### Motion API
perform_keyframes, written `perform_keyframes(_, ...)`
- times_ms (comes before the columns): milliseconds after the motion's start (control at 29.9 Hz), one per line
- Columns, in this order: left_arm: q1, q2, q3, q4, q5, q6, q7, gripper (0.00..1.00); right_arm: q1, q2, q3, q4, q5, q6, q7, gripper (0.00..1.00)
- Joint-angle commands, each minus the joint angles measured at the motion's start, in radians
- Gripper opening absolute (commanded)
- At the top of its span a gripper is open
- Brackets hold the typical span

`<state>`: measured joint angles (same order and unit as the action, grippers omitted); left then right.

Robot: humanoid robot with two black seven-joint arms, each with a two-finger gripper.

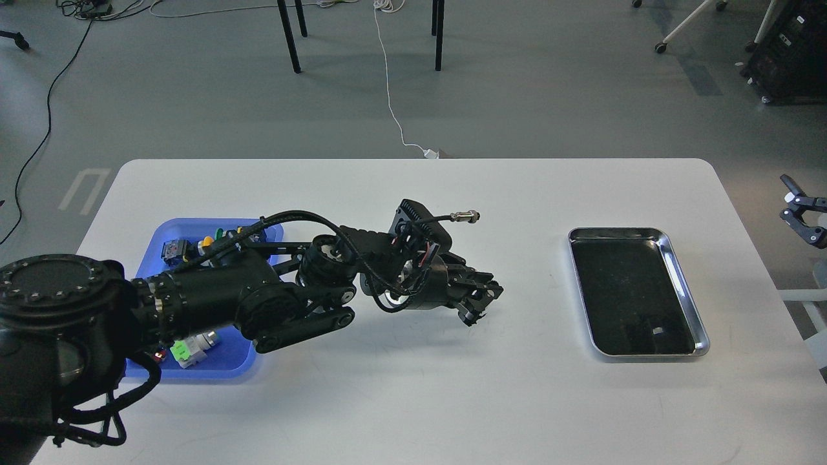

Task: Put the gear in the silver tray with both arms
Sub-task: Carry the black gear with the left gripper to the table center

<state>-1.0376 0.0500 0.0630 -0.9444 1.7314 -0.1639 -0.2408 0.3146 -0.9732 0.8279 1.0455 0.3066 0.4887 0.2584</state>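
From the head view, the left gripper hangs low over the white table, between the blue tray and the silver tray, probably carrying toward a handover. Its dark fingers sit close together, but I cannot tell whether they pinch a gear; none is clearly visible. The right gripper waits at the table's right edge, fingers spread, likely ready to receive. There are two trays: the silver one looks empty, and the blue one holds several small parts, too cluttered to count.
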Motion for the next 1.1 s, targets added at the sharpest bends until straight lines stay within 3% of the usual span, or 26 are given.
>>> perform_keyframes(0, 0.027, -0.050, 0.000, 0.056, 0.005, 0.000, 0.000, 0.14, 0.000, 0.001, 0.000, 0.021, 0.000, 0.000, 0.005, 1.00)
perform_keyframes(368, 0.039, -0.050, 0.000, 0.174, 0.007, 0.001, 0.002, 0.15, 0.000, 0.001, 0.002, 0.021, 0.000, 0.000, 0.009, 1.00)
perform_keyframes(970, 0.044, -0.050, 0.046, 0.176, 0.007, 0.004, 0.000, 0.18, 0.000, 0.002, 0.008, 0.019, -0.001, 0.000, 0.009, 1.00)
perform_keyframes(1070, 0.042, -0.050, 0.044, 0.176, 0.007, 0.004, 0.000, 0.23, 0.001, 0.002, 0.010, 0.021, -0.001, 0.000, 0.009, 1.00)
